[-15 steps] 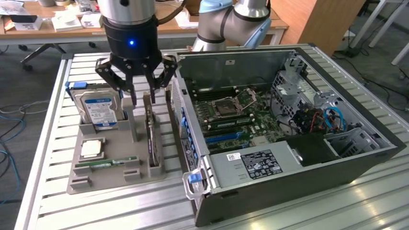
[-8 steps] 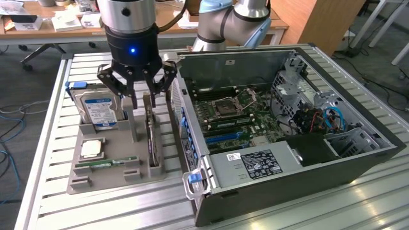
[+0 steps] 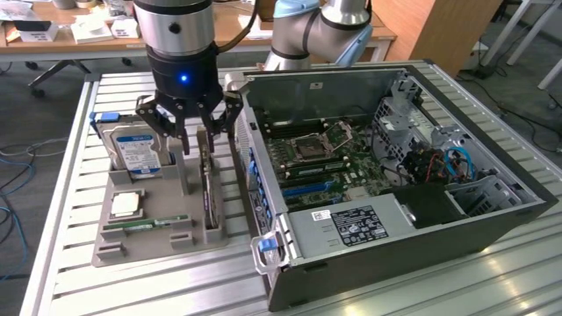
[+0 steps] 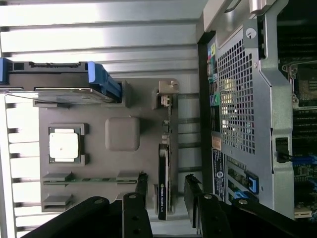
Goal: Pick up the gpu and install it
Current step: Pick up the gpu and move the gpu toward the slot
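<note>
Gpu (image 3: 208, 191) stands edgewise in a grey tray (image 3: 131, 245) on the slatted table (image 3: 131, 289), end effector (image 3: 200, 141) released above it, desk (image 3: 224, 33) behind.

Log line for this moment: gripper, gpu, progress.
gripper: open, fingers either side of gpu, not closed on it | gpu: on edge in tray slot, not lifted | computer case: open, gpu not installed

Exterior high oblique, wrist straight down, tray (image 3: 167, 201) shared
</note>
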Robot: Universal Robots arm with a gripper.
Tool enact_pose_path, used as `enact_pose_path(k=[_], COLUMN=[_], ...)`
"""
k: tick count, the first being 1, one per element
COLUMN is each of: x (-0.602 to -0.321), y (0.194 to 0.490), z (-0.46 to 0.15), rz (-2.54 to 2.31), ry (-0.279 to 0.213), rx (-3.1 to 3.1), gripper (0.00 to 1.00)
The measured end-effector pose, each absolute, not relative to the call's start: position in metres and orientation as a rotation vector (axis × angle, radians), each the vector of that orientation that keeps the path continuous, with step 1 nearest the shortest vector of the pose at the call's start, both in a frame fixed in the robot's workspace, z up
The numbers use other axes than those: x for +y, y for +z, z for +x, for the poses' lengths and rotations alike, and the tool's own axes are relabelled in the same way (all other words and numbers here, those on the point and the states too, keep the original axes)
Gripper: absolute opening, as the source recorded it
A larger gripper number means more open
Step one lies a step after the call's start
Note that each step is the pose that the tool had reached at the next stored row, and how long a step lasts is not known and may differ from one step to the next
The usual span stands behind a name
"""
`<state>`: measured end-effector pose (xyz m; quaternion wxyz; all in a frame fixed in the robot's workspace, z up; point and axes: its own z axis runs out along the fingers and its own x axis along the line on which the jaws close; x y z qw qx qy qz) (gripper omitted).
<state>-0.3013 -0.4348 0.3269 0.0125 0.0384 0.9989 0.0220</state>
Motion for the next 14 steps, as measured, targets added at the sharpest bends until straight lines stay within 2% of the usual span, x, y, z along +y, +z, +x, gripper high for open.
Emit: enact_pose_path(k=[14], x=[-0.4348], y=[0.3190], z=[-0.3013], rz=[0.120], ry=[0.069], rx=[3.113], gripper=[0.43])
